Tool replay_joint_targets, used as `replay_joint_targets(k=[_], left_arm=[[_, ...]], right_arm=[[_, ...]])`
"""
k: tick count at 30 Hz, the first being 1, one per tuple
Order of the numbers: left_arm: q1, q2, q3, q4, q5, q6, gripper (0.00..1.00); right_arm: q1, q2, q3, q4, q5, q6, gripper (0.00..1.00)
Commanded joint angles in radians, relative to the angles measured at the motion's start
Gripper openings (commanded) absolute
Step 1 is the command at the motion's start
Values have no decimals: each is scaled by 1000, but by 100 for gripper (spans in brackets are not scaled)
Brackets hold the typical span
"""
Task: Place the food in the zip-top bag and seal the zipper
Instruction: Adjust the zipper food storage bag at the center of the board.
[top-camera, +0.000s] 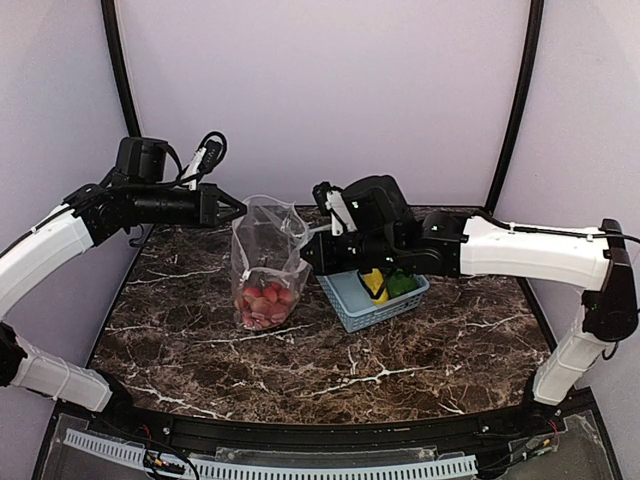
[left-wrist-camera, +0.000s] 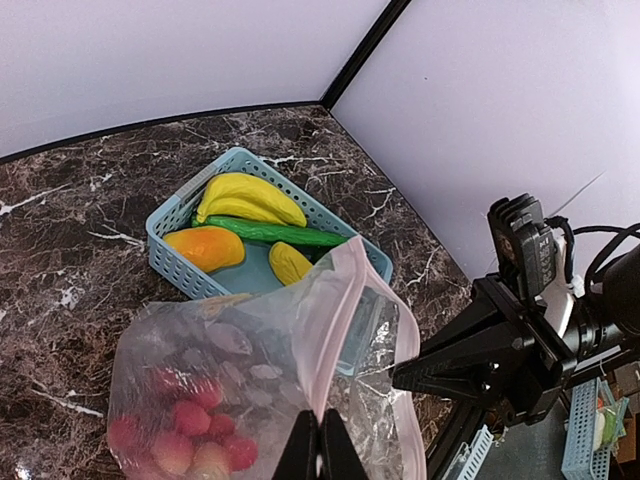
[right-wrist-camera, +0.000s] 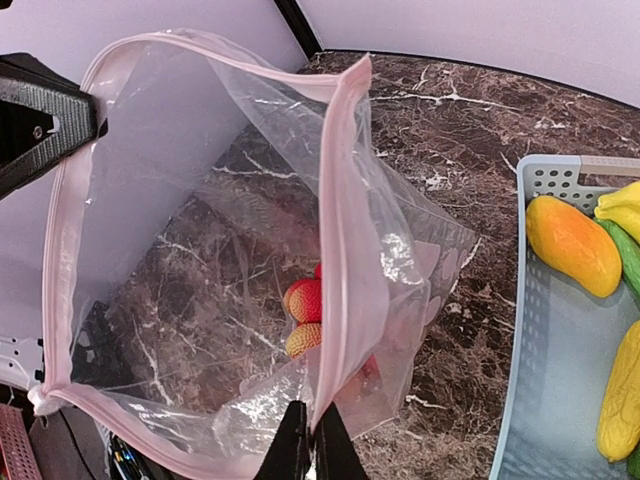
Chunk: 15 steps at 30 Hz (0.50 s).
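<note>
The clear zip-top bag (top-camera: 268, 262) hangs upright over the marble table with its mouth held open between both grippers. My left gripper (left-wrist-camera: 322, 447) is shut on one side of the pinkish zipper (left-wrist-camera: 332, 325). Opposite it, my right gripper (right-wrist-camera: 310, 452) is shut on the other side of the zipper (right-wrist-camera: 345, 250). Several small red fruits (top-camera: 265, 303) lie at the bottom of the bag. The other food is in the basket: yellow bananas (left-wrist-camera: 250, 198), a green vegetable (left-wrist-camera: 280, 233), an orange piece (left-wrist-camera: 205, 247) and another yellow piece (left-wrist-camera: 290, 263).
The light-blue lattice basket (top-camera: 350, 305) stands on the table just right of the bag, under my right arm. Purple walls with black corner posts close in the back and sides. A black rail runs along the table's near edge.
</note>
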Motion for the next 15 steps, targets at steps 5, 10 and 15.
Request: replay_joint_targets(k=[5, 10, 15], left_arm=[[4, -1, -21, -4, 3, 22, 1], [8, 9, -21, 7, 6, 25, 1], [30, 40, -1, 5, 13, 69, 1]], right_arm=[[-6, -25, -8, 1, -4, -1, 30], [-7, -86, -17, -17, 21, -30, 55], [-6, -181, -50, -36, 74, -75, 74]])
